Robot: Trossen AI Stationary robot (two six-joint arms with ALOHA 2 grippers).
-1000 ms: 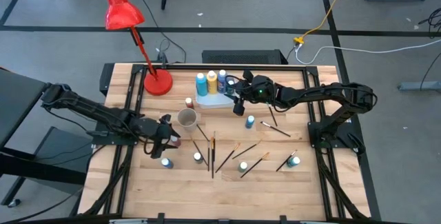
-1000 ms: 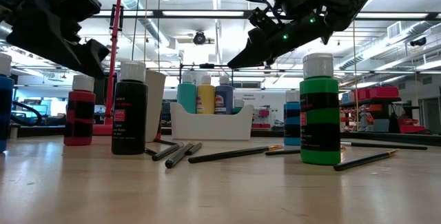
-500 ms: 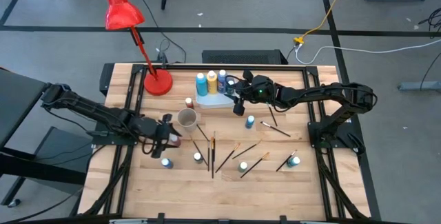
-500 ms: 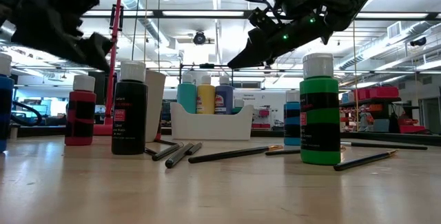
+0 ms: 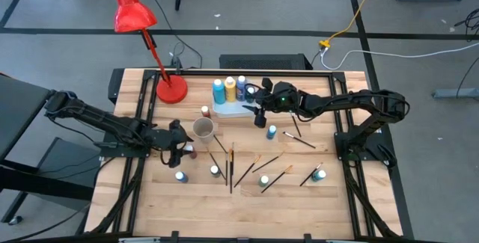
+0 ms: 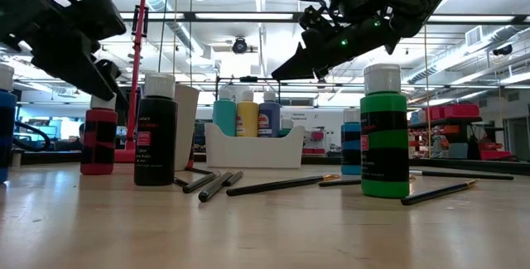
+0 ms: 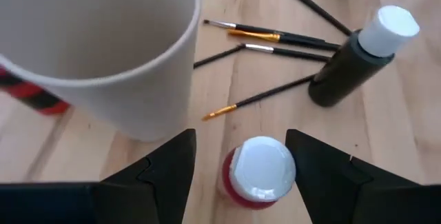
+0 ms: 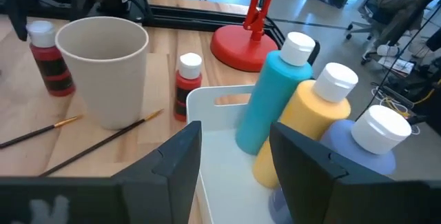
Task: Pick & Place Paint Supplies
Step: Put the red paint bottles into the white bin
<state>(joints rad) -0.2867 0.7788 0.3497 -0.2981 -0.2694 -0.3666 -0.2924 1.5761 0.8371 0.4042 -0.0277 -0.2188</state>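
Both arms poised over paint bottles — neither holding anything

Left gripper point(image 7: 238, 165) hangs low with fingers spread either side of a red bottle point(image 7: 258, 172), just beside the cup point(image 7: 96, 52); right gripper point(image 8: 234, 158) hovers fingers apart above the white tray point(image 8: 220, 124) — teal, yellow, blue and one smaller bottle inside.

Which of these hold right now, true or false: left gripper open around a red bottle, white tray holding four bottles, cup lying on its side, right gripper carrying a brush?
1. The left gripper is open, straddling a red paint bottle. True.
2. The white tray holds four bottles. True: teal, yellow, blue and a smaller one.
3. The cup lies on its side. False: it stands upright.
4. The right gripper carries a brush. False: it is open and empty, over the tray.
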